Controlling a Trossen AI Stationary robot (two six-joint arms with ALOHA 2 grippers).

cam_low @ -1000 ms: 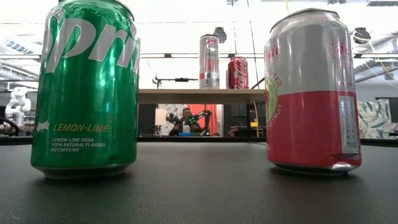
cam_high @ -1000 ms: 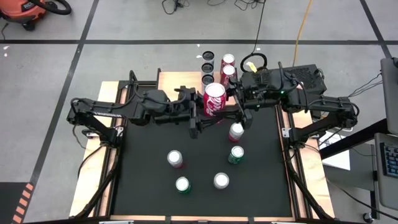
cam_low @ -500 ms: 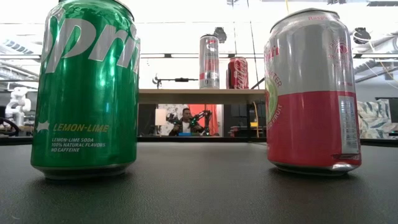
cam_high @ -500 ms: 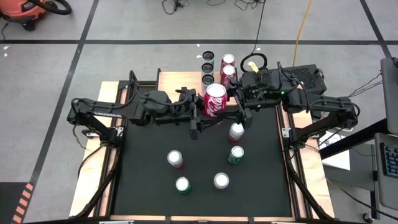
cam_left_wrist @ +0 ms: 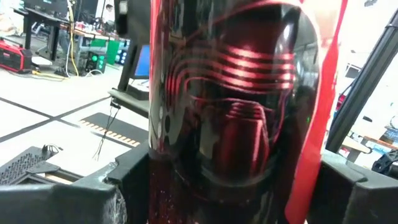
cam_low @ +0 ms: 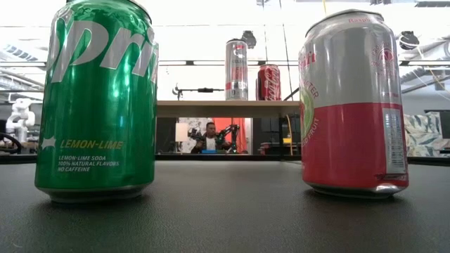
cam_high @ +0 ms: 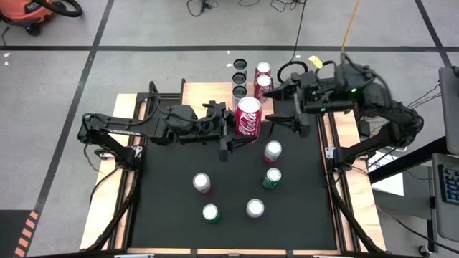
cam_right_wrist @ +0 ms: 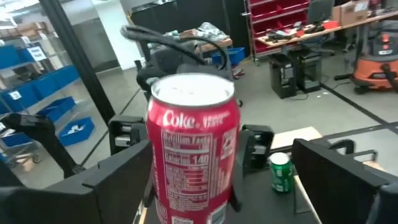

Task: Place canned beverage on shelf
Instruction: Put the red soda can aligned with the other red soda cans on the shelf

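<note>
While the left end effector (cam_high: 237, 131) grips it, the red Coke can (cam_high: 248, 115) stands upright.

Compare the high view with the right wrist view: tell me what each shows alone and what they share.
Only the high view shows the shelf with cans on it and five more cans standing on the black table. Only the right wrist view shows the can's nutrition label and a workshop behind. Both show the left gripper holding the Coke can and the right gripper open, clear of it.

"Coke" on red can (cam_right_wrist: 193, 152), "LEMON-LIME" on green can (cam_low: 98, 98)
</note>
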